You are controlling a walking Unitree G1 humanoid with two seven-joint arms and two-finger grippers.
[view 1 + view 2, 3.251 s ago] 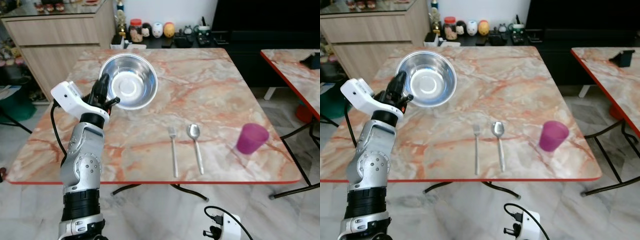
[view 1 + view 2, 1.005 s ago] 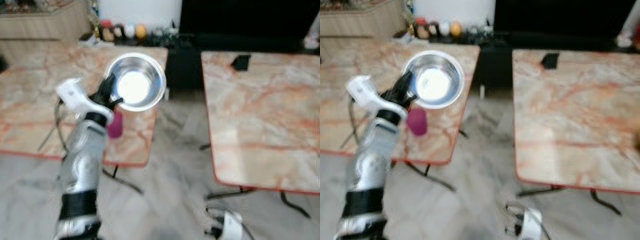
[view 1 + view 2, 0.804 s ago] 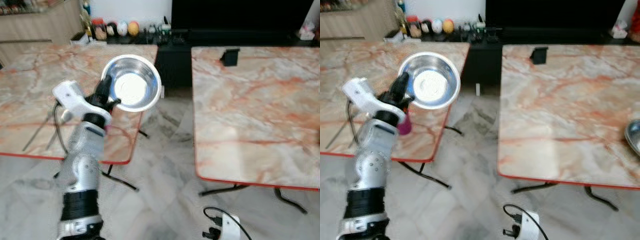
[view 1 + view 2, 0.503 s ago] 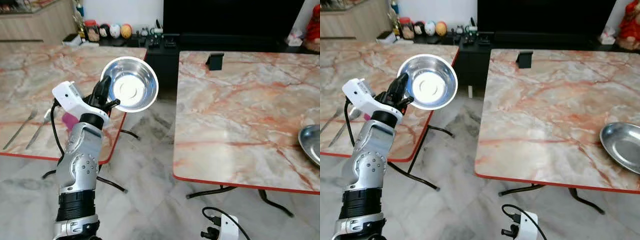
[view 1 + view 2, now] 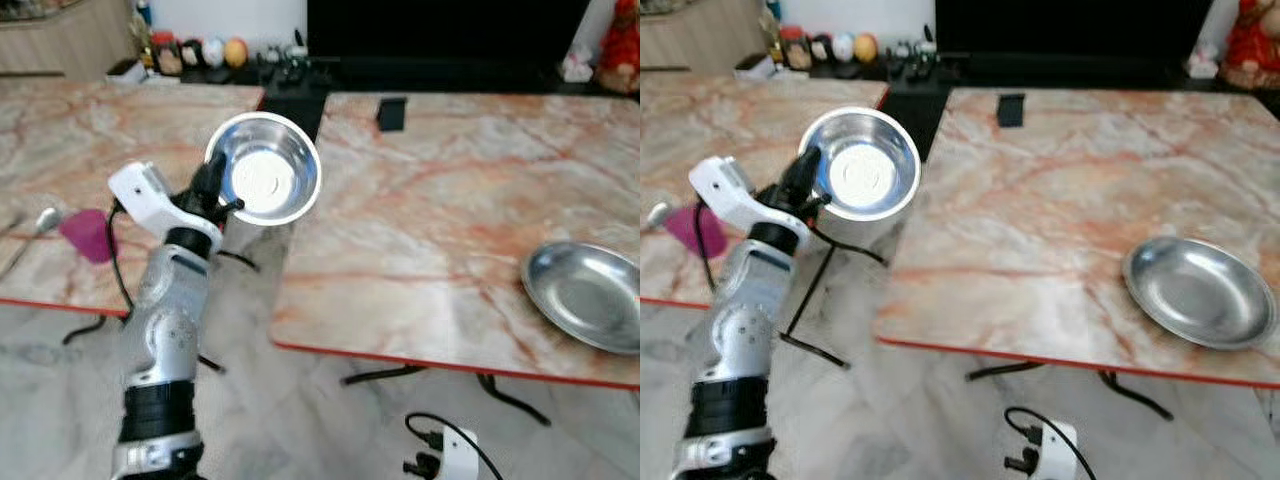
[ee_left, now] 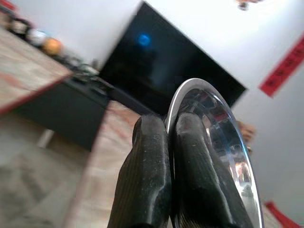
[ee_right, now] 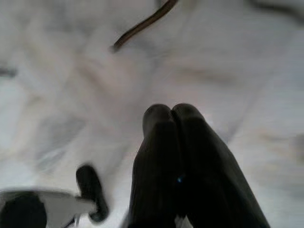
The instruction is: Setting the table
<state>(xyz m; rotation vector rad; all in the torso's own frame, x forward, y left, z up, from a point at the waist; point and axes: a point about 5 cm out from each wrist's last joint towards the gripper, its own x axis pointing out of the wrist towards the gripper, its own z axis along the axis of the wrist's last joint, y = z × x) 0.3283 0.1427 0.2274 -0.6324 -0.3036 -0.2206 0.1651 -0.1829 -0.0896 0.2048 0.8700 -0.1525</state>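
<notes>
My left gripper (image 5: 208, 190) is shut on the rim of a steel bowl (image 5: 264, 168), which it holds up in the air, tilted toward me, over the gap between two marble tables. In the left wrist view the two black fingers (image 6: 147, 161) pinch the bowl's thin edge (image 6: 213, 118). A flat steel plate (image 5: 585, 295) lies at the right side of the right-hand table (image 5: 440, 210). On the left-hand table (image 5: 90, 130) stand a purple cup (image 5: 86, 235) and a spoon (image 5: 40, 222). My right gripper (image 7: 172, 118) hangs low over the floor, fingers pressed together.
A small dark stand (image 5: 391, 113) sits at the far edge of the right-hand table. A low shelf with jars and figurines (image 5: 200, 52) and a dark TV cabinet run along the back wall. Table legs (image 5: 410, 375) stand on the pale tiled floor (image 5: 300, 420).
The camera has swung further right: the right-hand table and its steel plate have moved toward the centre, the left table has slid off to the left. The bowl stays held up in my left gripper.
</notes>
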